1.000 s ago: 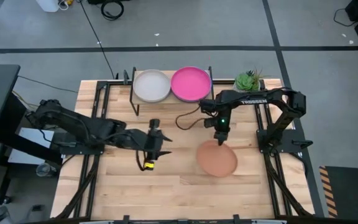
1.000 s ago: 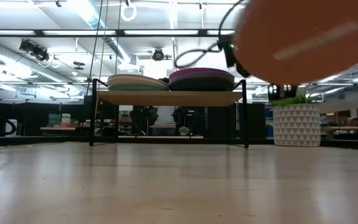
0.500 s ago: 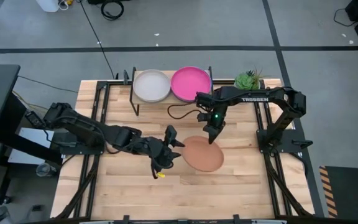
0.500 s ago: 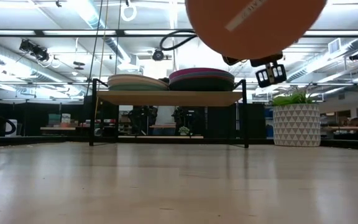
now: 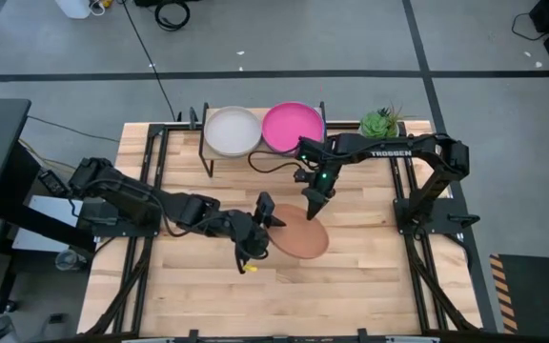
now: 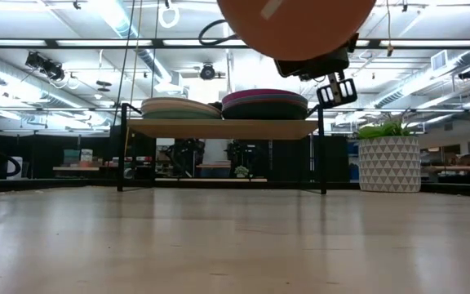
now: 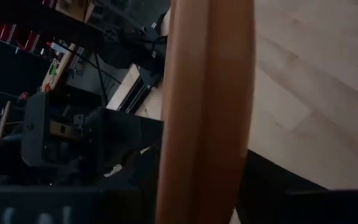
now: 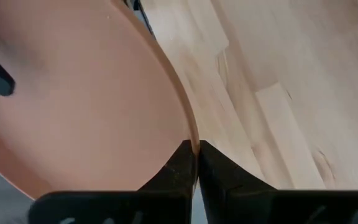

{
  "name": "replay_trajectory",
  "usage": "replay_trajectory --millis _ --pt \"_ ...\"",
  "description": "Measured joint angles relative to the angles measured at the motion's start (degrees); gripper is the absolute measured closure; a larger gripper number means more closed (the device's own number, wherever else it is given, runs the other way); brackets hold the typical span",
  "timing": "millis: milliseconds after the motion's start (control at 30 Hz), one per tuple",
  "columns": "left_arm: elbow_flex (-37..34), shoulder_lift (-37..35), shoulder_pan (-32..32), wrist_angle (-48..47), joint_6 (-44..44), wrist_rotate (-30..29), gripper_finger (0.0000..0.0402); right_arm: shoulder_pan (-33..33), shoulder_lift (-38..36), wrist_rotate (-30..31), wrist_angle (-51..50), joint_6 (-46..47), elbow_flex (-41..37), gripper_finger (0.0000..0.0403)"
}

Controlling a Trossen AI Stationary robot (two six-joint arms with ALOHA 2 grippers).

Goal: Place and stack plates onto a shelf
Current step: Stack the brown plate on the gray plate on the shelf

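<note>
Tan plate (image 5: 296, 234) held in air over table centre, clear of the wood, pinched at rim by right gripper (image 5: 312, 211), fingers clamped on its edge per right wrist view (image 8: 191, 163). Rim grip on the shelf-facing side, probably so plate can be carried flat and slid onto a stack w/o fingers under it. Left gripper (image 5: 266, 217) at left rim, fingers astride the edge (plate seen edge-on in left wrist view (image 7: 205, 112)); whether closed on it or just bracketing: can't tell. Looks like handover or two-arm steadying, judging by both at one plate. Shelf (image 5: 260, 151) at far edge of table, carrying two stacks: cream-white plate (image 5: 233, 131) topping left stack, magenta plate (image 5: 292, 127) topping right; low view shows several plates under each (image 6: 265, 104). Potted plant (image 5: 380, 124) just beside shelf on right arm's side, so keep approach path off it. Tan plate likely last to place.
</note>
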Motion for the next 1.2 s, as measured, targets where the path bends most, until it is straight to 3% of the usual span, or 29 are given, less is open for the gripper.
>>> replay_trajectory --millis 233,400,633,833,967,1200 --pt "0.0 0.0 0.0 0.0 0.0 0.0 0.0309 0.0 0.0 0.0 1.1 0.7 0.0 0.0376" --pt "0.0 0.0 -0.1 -0.2 -0.5 0.2 0.0359 0.0 0.0 -0.7 5.0 2.6 0.0 0.0336" --pt "0.0 -0.2 -0.5 0.0 -1.8 -0.8 0.0345 -2.7 -0.3 -4.0 8.4 5.9 0.0 0.0277" --pt "0.0 -2.7 -2.8 -1.8 -6.5 -4.9 0.0343 -8.7 -6.3 -3.3 8.6 7.0 0.0 0.0262" --pt "0.0 -6.9 -3.8 -5.9 -12.5 -10.7 0.0352 -12.5 -14.1 2.2 8.7 7.5 0.0 0.0263" --pt "0.0 -15.2 -0.8 -15.6 -17.3 -21.0 0.0352 -15.8 -27.5 18.1 8.6 7.7 0.0 0.0263"
